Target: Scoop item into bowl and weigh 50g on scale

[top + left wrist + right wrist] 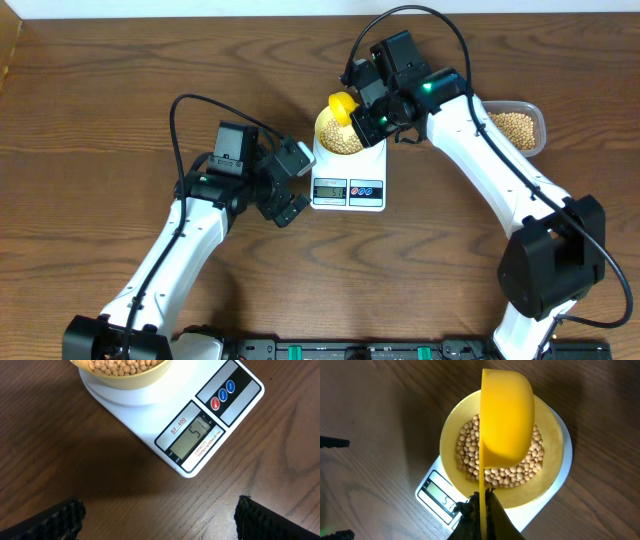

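Note:
A pale yellow bowl (340,131) (550,455) (125,377) holding tan beans (346,140) (470,445) (120,365) stands on the white scale (348,175) (150,415) (555,490). The scale's display (192,437) (437,492) reads 51. My right gripper (375,112) (482,497) is shut on the thin handle of a yellow scoop (506,415) (341,105), which hangs tipped on its side over the bowl. To the left of the scale my left gripper (288,185) (160,515) stands open over bare wood, with nothing between its fingers (55,517).
A clear plastic container (518,128) with more beans sits at the back right, behind the right arm. Black cables arc over both arms. The table top is dark brown wood.

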You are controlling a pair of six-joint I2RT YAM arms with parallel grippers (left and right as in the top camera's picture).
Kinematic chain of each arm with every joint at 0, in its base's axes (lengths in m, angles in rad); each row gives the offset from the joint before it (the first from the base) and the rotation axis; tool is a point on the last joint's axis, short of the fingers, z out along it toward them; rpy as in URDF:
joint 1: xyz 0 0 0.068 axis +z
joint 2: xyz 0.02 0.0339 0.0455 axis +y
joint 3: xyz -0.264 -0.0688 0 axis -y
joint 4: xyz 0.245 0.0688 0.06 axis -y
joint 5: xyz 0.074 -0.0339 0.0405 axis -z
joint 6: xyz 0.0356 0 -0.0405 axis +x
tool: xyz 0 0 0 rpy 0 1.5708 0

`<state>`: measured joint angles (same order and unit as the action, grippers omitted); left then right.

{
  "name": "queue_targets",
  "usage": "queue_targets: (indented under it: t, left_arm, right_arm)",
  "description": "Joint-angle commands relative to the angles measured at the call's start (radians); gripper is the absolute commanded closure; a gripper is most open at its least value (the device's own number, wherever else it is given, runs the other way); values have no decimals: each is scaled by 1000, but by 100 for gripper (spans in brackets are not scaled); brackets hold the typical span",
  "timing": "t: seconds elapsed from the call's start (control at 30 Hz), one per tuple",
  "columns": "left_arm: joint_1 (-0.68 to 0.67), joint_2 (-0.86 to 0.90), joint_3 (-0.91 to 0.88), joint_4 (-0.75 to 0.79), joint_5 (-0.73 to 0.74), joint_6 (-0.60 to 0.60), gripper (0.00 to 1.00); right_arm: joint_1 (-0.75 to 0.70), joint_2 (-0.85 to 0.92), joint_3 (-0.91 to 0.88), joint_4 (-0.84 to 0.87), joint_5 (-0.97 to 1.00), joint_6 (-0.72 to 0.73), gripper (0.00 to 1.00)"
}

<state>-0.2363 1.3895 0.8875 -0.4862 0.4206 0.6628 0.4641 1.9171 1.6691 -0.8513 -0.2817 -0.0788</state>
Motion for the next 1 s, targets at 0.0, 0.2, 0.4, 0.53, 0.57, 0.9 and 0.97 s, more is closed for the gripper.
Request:
queue_targets:
  t: [0.0, 0.2, 0.4, 0.53, 0.57, 0.9, 0.97]
  left_arm:
    - [5, -13, 1, 0, 13, 14, 2]
    - [5, -13, 1, 0, 13, 14, 2]
    - [5, -13, 1, 0, 13, 14, 2]
    - [5, -13, 1, 0, 13, 14, 2]
    - [5, -13, 1, 0, 13, 14, 2]
    - [5, -13, 1, 0, 13, 14, 2]
    - [5, -13, 1, 0, 13, 14, 2]
  right_arm:
    - [3, -13, 10, -4, -8, -56, 99]
    - [3, -3, 8, -18, -9, -69, 99]
    - [9, -1, 4, -24, -9, -77, 99]
    - [9, 0, 0, -24, -5, -84, 99]
    - [9, 0, -5, -24, -5, -84, 99]
    - [9, 0, -47, -18, 15, -89, 99]
    - [9, 0, -47, -13, 28, -104, 99]
